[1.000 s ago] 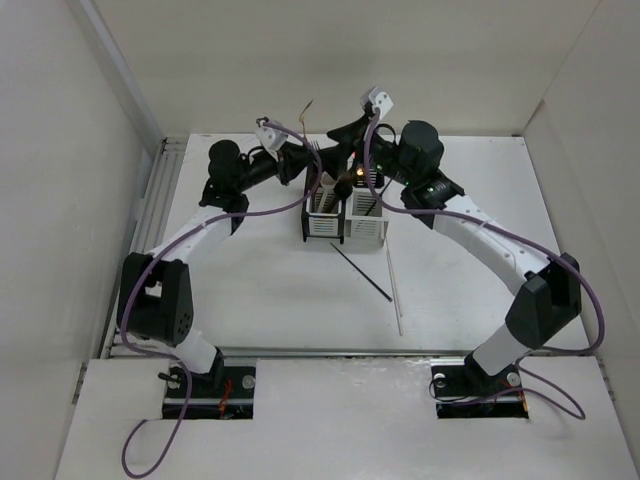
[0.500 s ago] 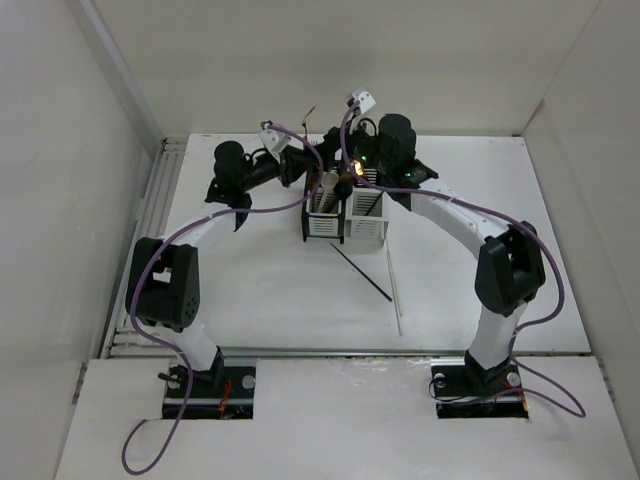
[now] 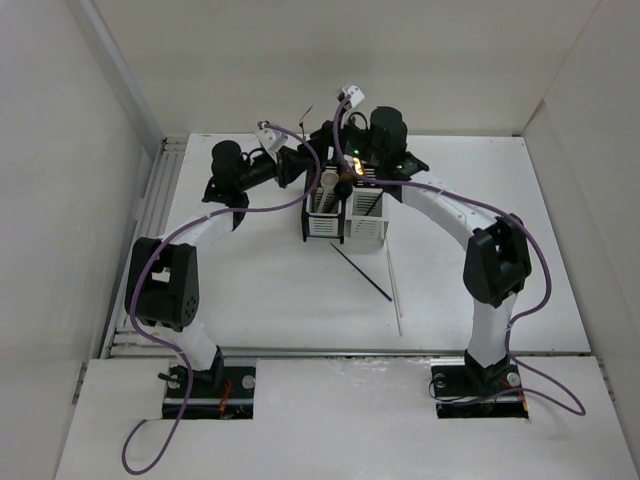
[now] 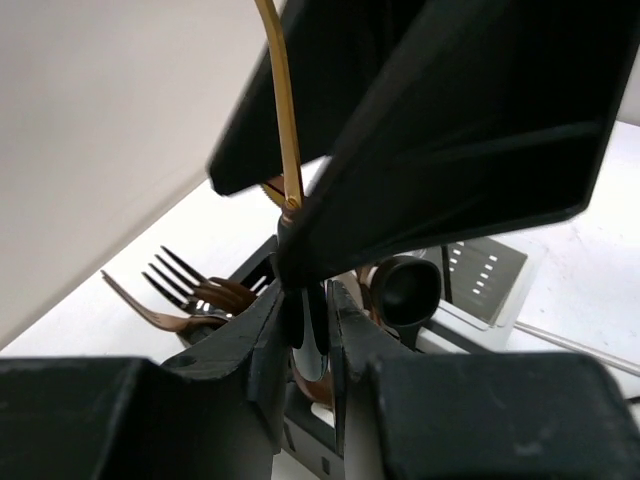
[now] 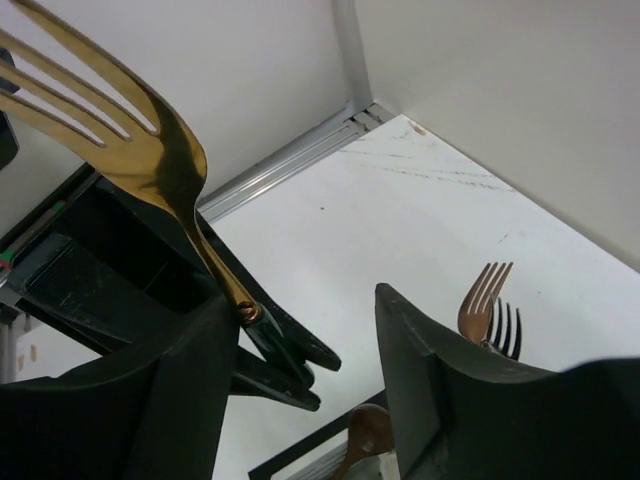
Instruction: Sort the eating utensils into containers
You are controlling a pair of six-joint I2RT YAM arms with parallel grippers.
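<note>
1. Black chopstick (image 3: 361, 273) and white chopstick (image 3: 393, 290) lie loose on the table (image 3: 260, 290), nearest the arm bases. They are just apart and both short of the caddies (image 3: 344, 222).
2. The joined pair stands mid-table. A cream spoon (image 3: 328, 183) is upright in the left one, and copper forks (image 4: 190, 295) stand tines-up close by.
3. The left gripper (image 4: 308, 320) is over the far side of the left caddy. Its jaws are pinched almost together on the black handle of a gold fork (image 5: 140, 140), which stands roughly upright with its tines on top.
4. The right gripper (image 5: 305, 330) is higher up, facing the left. Its fingers (image 5: 180, 400) are part open and straddle the fork's neck where gold joins black. One finger sits close against the neck, but I cannot tell whether it touches. It has no hold on anything.
</note>
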